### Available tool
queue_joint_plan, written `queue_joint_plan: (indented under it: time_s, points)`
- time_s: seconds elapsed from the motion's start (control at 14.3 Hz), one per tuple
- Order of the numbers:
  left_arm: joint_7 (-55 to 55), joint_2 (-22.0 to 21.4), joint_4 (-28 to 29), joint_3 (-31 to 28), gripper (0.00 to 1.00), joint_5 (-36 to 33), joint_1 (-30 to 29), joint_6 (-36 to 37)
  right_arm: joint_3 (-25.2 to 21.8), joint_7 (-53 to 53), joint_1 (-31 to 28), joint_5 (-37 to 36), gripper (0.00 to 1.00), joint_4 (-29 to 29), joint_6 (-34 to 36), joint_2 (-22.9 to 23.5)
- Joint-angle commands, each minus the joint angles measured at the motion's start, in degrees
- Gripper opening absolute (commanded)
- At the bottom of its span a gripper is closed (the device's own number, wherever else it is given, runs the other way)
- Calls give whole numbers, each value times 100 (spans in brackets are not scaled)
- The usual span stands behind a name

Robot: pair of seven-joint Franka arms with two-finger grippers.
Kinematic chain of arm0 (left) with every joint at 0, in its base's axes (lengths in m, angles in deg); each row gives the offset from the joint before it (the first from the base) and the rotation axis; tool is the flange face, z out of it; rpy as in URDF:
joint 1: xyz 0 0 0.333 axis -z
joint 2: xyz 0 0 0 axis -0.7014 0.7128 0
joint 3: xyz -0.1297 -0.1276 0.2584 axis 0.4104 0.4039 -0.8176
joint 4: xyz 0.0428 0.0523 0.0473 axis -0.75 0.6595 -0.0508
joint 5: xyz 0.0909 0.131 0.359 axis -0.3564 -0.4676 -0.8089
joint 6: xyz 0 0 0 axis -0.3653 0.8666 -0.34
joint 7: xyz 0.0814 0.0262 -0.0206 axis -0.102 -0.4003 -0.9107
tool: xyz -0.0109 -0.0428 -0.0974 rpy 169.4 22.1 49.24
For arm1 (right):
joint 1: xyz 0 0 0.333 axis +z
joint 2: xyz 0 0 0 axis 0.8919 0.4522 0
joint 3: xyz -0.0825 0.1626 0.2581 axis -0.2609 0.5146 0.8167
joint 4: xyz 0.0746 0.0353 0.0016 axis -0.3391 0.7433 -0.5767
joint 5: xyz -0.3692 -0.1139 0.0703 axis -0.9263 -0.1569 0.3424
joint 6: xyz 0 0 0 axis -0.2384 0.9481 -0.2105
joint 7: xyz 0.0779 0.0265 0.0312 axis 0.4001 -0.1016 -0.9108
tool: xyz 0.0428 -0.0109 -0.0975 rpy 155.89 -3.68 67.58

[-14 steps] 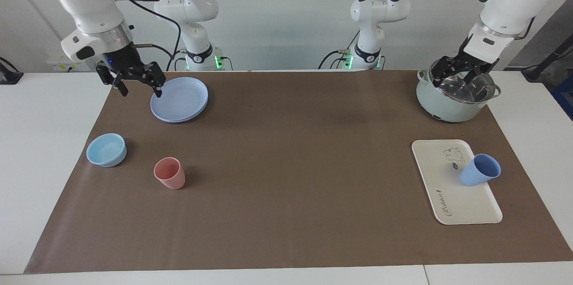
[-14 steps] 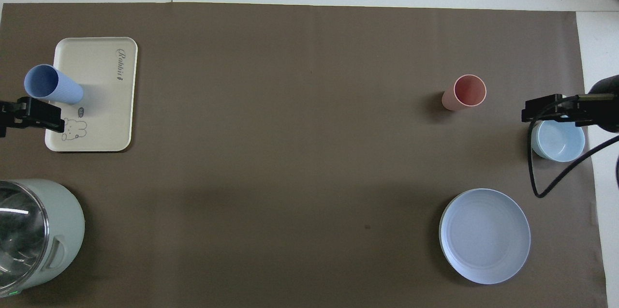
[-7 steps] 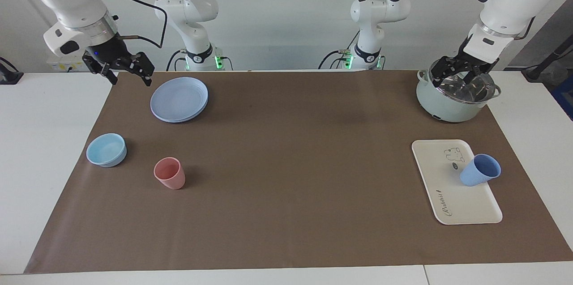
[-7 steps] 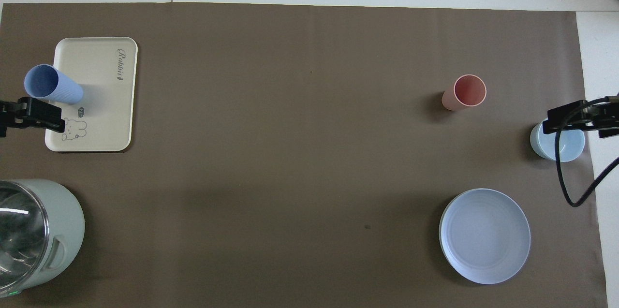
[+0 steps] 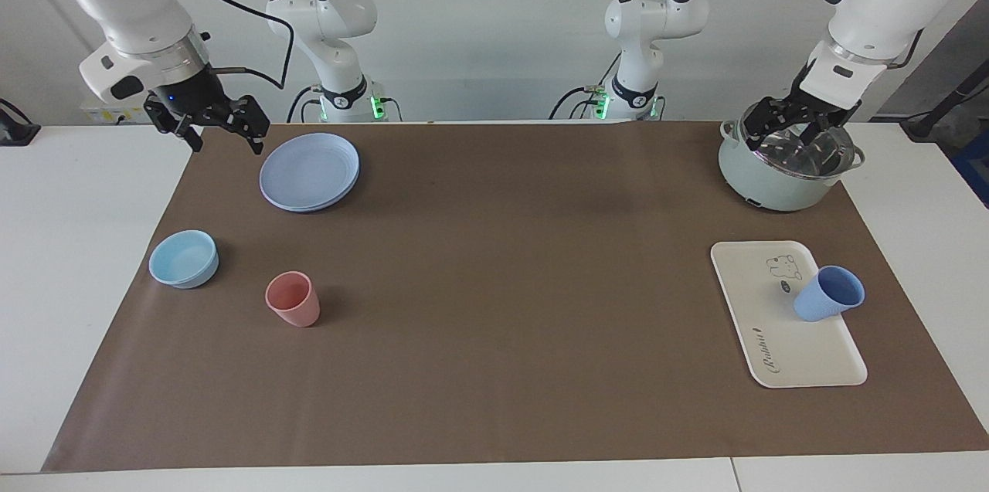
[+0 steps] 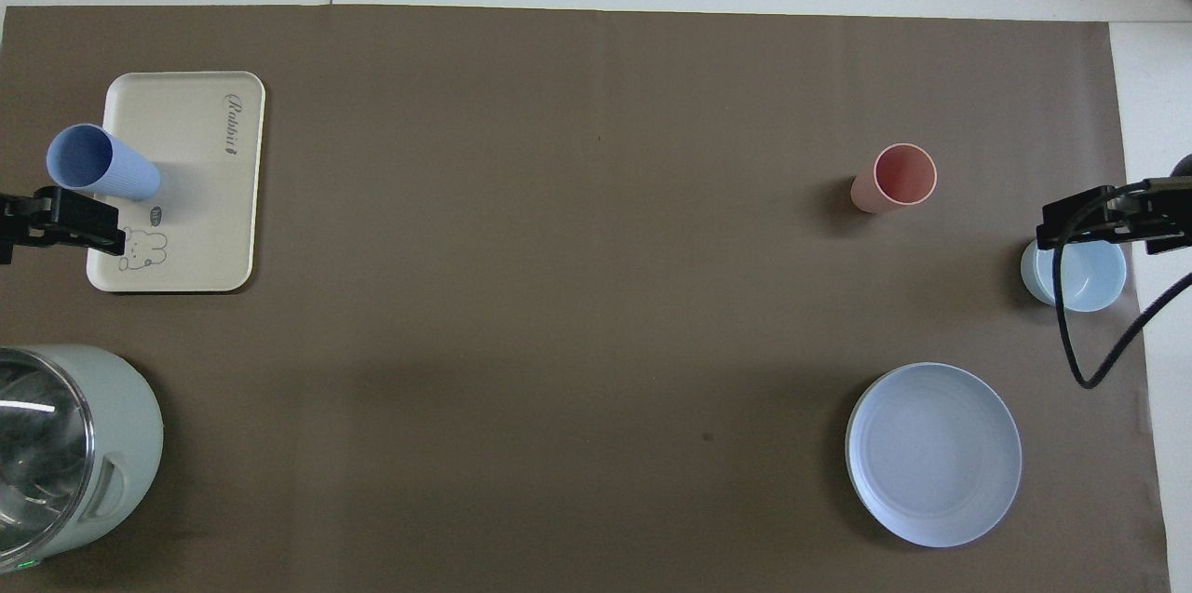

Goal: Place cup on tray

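The periwinkle-blue cup (image 5: 828, 294) stands on the cream-white tray (image 5: 776, 345), close to the tray's long edge toward the left arm's end of the table. Both also show in the overhead view, the cup (image 6: 101, 167) and the tray (image 6: 203, 193). My left gripper (image 5: 786, 135) is open and empty, up in the air by the pot and well apart from the cup. My right gripper (image 5: 224, 138) is open and empty, raised high over the mat, well apart from the round blue plate (image 5: 309, 171).
A pale-green pot (image 5: 784, 167) with a glass lid stands nearer the robots than the tray. A pink cup (image 5: 293, 299) and a light-blue bowl (image 5: 184, 259) stand toward the right arm's end, farther from the robots than the plate.
My right gripper has risen a little and drawn back slightly toward the mat's edge. The left gripper, the cup and the tray have not moved.
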Motion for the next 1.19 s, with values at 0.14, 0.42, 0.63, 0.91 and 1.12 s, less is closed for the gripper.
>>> queue_joint_plan:
  time_s: [0.14,0.42,0.63,0.91,1.12]
  points:
    - [20,-117,110,39,100,-91,-52,17,9,-174,-94,-4,100,-189,79,77]
    - [20,-117,110,39,100,-91,-52,17,-9,-157,-102,-4,100,-127,79,51]
    - [20,-117,110,39,100,-91,-52,17,-9,-148,-102,-4,100,-127,79,51]
    - [20,-117,110,39,100,-91,-52,17,-18,-139,-94,-13,100,-127,79,51]
    - [20,-117,110,39,100,-91,-52,17,-9,-139,-94,-4,100,-118,79,51]
